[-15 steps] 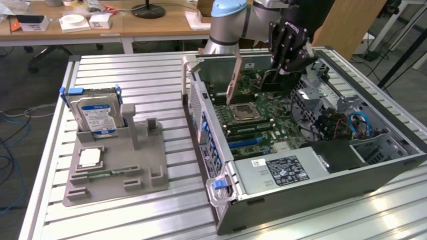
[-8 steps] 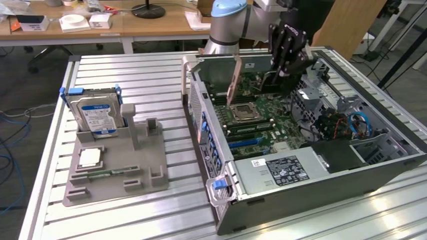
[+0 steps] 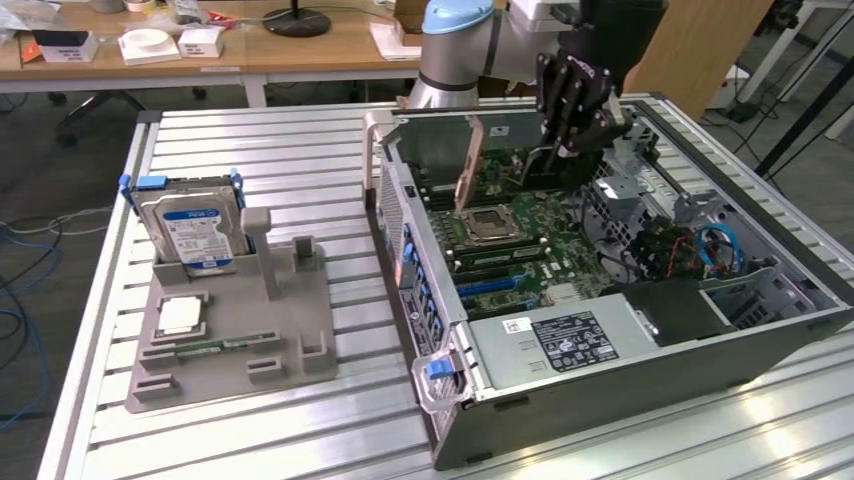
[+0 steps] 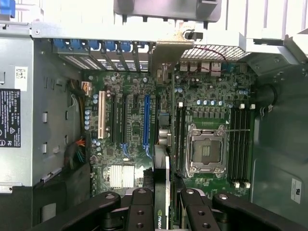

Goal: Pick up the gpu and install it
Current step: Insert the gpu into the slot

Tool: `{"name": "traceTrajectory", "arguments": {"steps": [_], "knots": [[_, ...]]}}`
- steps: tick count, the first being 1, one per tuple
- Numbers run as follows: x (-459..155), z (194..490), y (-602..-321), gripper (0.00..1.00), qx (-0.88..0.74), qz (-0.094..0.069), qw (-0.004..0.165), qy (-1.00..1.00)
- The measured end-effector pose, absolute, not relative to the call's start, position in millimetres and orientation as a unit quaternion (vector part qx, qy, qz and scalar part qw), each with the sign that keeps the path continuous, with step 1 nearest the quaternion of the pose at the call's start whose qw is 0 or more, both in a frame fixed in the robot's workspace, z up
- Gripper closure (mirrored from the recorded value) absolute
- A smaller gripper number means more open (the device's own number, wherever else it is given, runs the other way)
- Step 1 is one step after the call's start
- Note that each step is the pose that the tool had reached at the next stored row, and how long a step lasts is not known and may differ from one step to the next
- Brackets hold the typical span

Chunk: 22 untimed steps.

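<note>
Exterior view: hand [image 3: 577,140] reaching down into the open case [image 3: 667,375], at the end farthest from the power supply [image 3: 567,340]. Closed on the gpu [image 4: 161,211], clamping both flat faces and holding it on edge, as seen in the wrist view. Card upright inside the case, over the motherboard [image 4: 134,144], between the long blue slot [image 4: 147,120] and the socket [image 4: 207,149]. Bracket end toward the case's rear wall, short of the row of blue-tabbed slot covers [image 4: 103,45]. Not seated in a slot. Outside the case, on the exterior view's left: grey holder [image 3: 300,330] on the tabletop [image 3: 267,140], well apart from the hand. Standing in the holder, a hard drive [image 3: 194,235]; lying flat in it, a square chip [image 3: 180,315] and a green memory stick [image 3: 220,343].
</note>
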<state>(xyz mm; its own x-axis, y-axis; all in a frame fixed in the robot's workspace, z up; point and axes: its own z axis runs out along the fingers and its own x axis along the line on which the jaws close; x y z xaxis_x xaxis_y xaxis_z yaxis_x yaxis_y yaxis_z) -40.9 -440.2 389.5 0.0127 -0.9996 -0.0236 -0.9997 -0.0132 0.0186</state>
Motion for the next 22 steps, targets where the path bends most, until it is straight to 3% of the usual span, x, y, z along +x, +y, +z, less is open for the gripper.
{"name": "traceTrajectory", "arguments": {"steps": [22], "knots": [[-41.3, 378.2, -440.2, 0.74, -0.712, 0.005, 0.011, 0.702]]}}
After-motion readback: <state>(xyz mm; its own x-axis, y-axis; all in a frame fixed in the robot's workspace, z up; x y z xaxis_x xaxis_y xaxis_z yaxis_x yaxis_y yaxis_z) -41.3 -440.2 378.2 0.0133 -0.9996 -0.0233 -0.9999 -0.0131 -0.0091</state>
